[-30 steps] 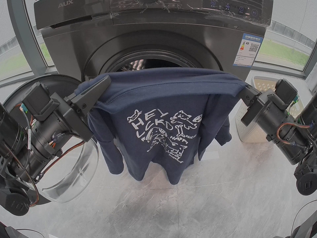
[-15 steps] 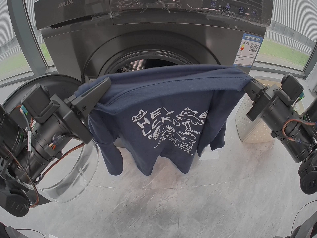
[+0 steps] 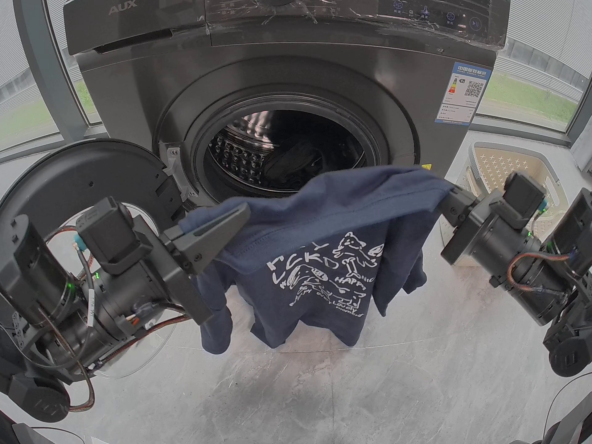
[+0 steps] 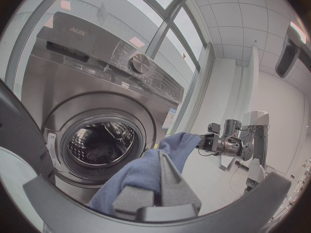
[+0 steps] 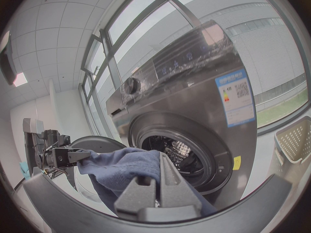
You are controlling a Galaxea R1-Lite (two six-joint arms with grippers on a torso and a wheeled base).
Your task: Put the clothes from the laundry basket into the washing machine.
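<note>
Grippers held a navy shirt with white print stretched between them, just in front of the washing machine, below its open drum. At one end the left gripper was pinched tight on the fabric, and the right gripper on the other. The round door stood open at left. A pale laundry basket sat right of the machine.

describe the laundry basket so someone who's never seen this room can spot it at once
Start at the big grey washing machine. On the floor to the robot's right of it stands the laundry basket. It is the only cream plastic thing there, its walls pierced with small holes.
</note>
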